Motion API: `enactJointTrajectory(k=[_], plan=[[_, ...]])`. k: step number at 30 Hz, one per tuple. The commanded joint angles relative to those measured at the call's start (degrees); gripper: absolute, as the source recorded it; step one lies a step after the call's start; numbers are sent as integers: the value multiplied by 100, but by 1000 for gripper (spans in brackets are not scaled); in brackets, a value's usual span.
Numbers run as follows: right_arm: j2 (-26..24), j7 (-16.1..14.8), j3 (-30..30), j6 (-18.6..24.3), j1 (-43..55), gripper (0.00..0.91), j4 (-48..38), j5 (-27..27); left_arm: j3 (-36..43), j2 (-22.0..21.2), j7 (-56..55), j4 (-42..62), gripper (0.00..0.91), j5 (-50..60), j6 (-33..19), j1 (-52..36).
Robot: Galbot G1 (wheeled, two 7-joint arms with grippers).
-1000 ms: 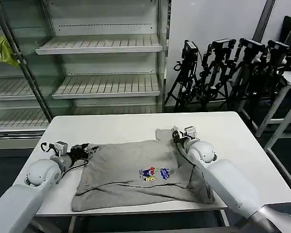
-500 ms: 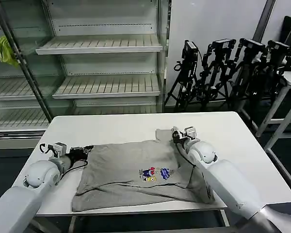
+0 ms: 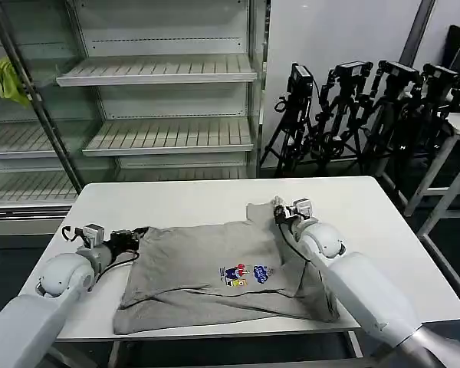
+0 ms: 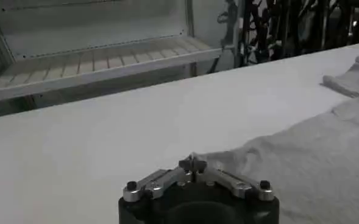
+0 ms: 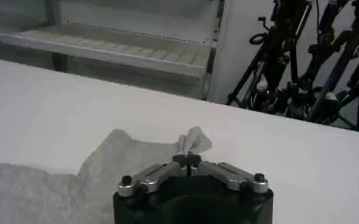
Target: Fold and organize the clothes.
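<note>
both grippers are held up above the white table (image 3: pixel 192 199), each at one side of the grey t-shirt (image 3: pixel 215 268). left gripper (image 3: pixel 130 238) is at the shirt's left edge; in the left wrist view its fingers (image 4: pixel 192 164) are pressed together w/ the tips right at a bit of the cloth edge, but if fabric is really pinched between them cannot be told. right gripper (image 3: pixel 277 212) is at the far right corner of the shirt, and in the right wrist view its fingertips (image 5: pixel 187 160) are closed on a small raised fold of grey cloth that stands up btw them.

t-shirt is spread over the table's near half, front side up, w/ a small multicoloured print (image 3: pixel 247 274) near the middle. it is partly folded: upper layer lies over a wider lower layer that shows along the near edge and at the right. a sleeve part (image 3: pixel 258 211) sticks out toward the far side, just beside the right gripper.

behind the table stand shelves (image 3: pixel 157 73), w/ a yellow-green cloth (image 3: pixel 6 80) at far left, and camera tripods (image 3: pixel 368 107) at the right.
</note>
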Motion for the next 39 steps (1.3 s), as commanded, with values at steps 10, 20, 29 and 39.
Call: enactJointTrajectory(k=[10,20,29,39], plan=[[-615,78,141,263,-501,0,1077,45,-803,486,-46,-1016,30,-210,18,754],[-1176,141,913,288,-1342,0,2061,272,-1425,745,-128,-1718,30,-454,47,1405],[-1732,113,1809,327,-2217,0,2995,430,-1941,1084,-167,-2327,30,-710,12,2194],[-2510,44,2424,391,-3545,0,4024,469,-2317,1476,-357,-3014,40,-716,61,3453]])
